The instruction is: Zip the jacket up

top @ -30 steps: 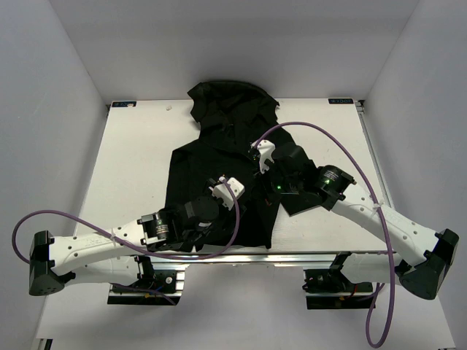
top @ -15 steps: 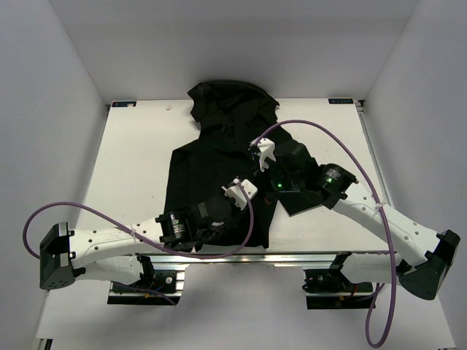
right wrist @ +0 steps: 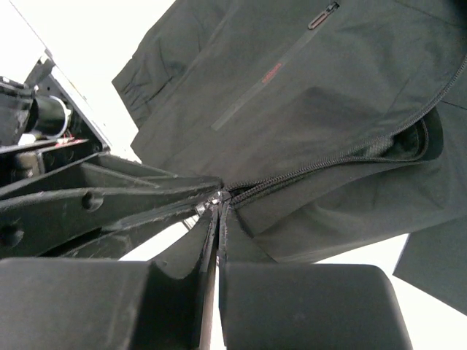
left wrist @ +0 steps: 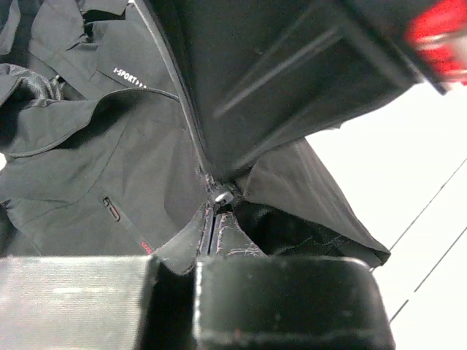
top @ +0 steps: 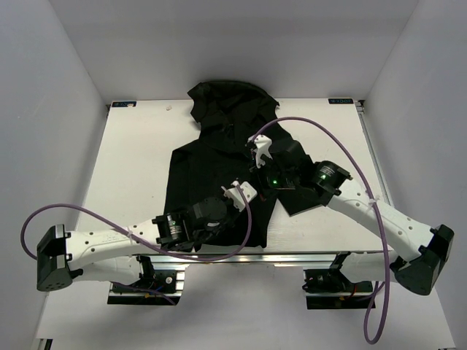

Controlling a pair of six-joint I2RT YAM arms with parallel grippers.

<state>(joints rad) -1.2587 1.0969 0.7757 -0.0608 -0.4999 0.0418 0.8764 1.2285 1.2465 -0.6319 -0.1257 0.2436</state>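
The black hooded jacket [top: 204, 157] lies flat on the white table [top: 124, 168], hood at the far end. Its pale chest mark [left wrist: 131, 79] shows in the left wrist view. The front zipper's teeth [right wrist: 343, 154] run apart beyond the small metal slider [left wrist: 221, 195] [right wrist: 219, 197]. My left gripper [left wrist: 210, 219] [top: 246, 184] is shut on the jacket's front edge just below the slider. From the other side my right gripper [right wrist: 217, 213] [top: 257, 172] comes in, shut with its tips at the slider. The two grippers nearly touch.
Purple cables [top: 314, 127] loop over both arms above the jacket. Grey walls [top: 66, 87] box in the table on three sides. Bare table shows to the left of the jacket and at the far right [top: 343, 146].
My left gripper has moved right along the jacket to the zipper and gone from open to shut. The right gripper has shifted slightly left and stayed shut.
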